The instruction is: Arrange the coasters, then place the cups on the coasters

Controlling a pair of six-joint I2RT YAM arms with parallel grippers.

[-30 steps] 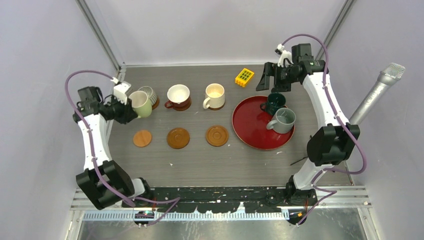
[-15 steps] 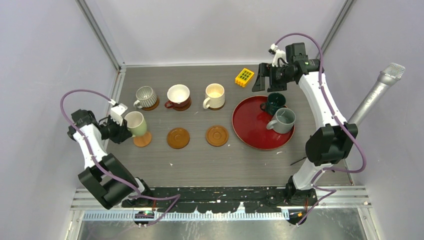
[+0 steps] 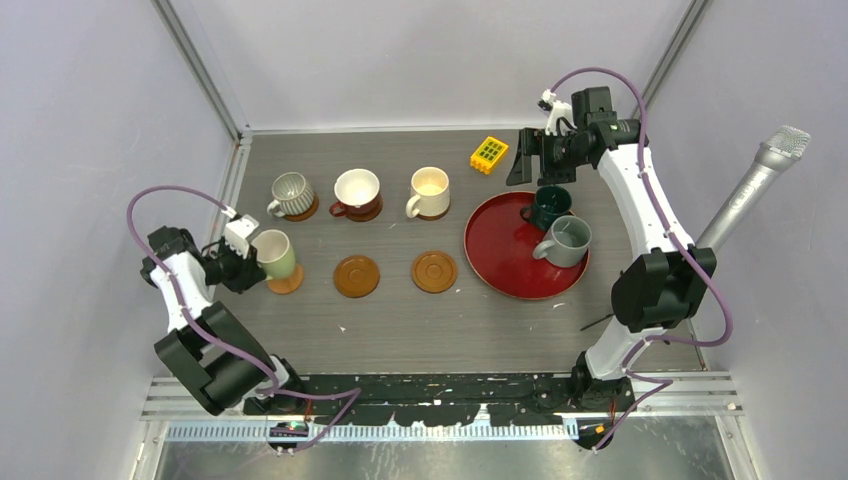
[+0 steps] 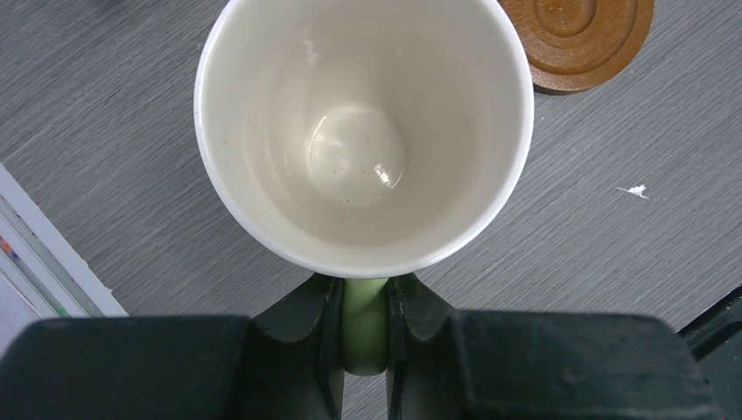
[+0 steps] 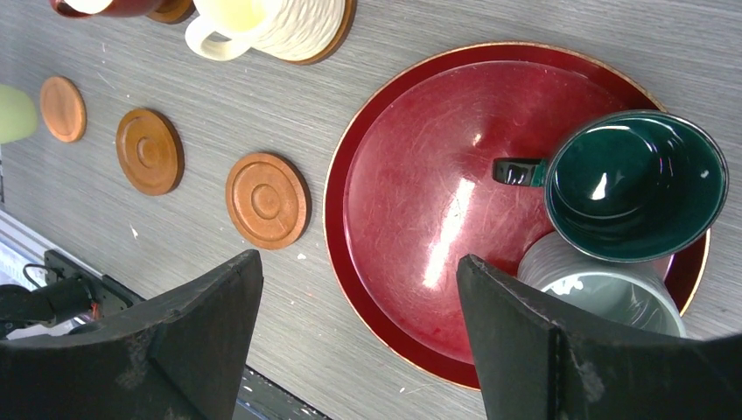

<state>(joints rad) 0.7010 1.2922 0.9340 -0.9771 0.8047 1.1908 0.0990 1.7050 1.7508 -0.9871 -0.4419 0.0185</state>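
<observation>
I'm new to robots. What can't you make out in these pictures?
- Top view: whether the pale green cup rests on its coaster or hangs above it; the cup covers part of the coaster.
- Left wrist view: the cup fills the upper middle of the picture and hides that coaster.
- Right wrist view: the grey cup is partly hidden by the teal cup and the right gripper.
- Top view: what the yellow block is for.

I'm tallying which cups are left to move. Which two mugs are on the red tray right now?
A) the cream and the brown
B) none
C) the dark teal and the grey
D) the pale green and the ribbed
C: the dark teal mug and the grey mug both stand on the red tray, side by side at its far right.
</observation>
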